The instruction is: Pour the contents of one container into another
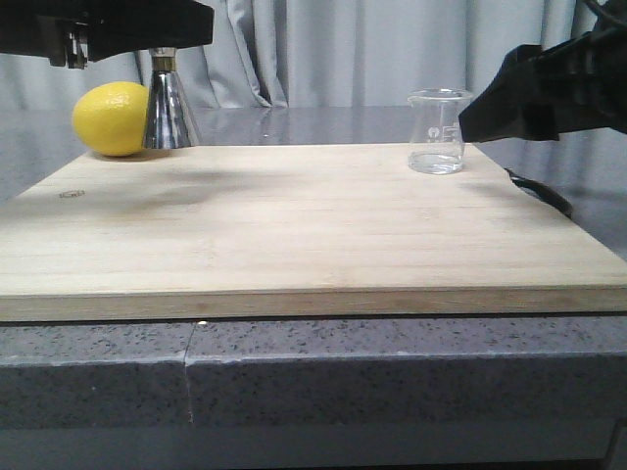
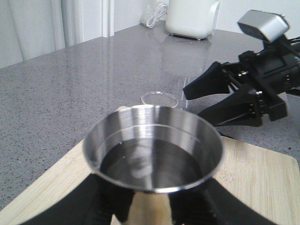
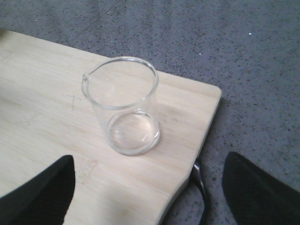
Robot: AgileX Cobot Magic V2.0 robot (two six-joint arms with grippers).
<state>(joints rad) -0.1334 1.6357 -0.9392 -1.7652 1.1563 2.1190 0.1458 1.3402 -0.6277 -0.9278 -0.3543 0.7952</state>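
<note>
The clear glass beaker stands upright and empty at the board's far right corner, its pour lip showing in the right wrist view. My right gripper is open just right of it, fingers spread wide and apart from the glass. The steel jigger is upright at the far left, base raised above the board. Its upper cup holds dark liquid. My left gripper is shut on the jigger's gold waist. The beaker's rim and right gripper show beyond it.
A yellow lemon lies behind the jigger. The wooden board lies on a grey speckled counter. A black cable runs off the board's right edge. A white appliance stands far back.
</note>
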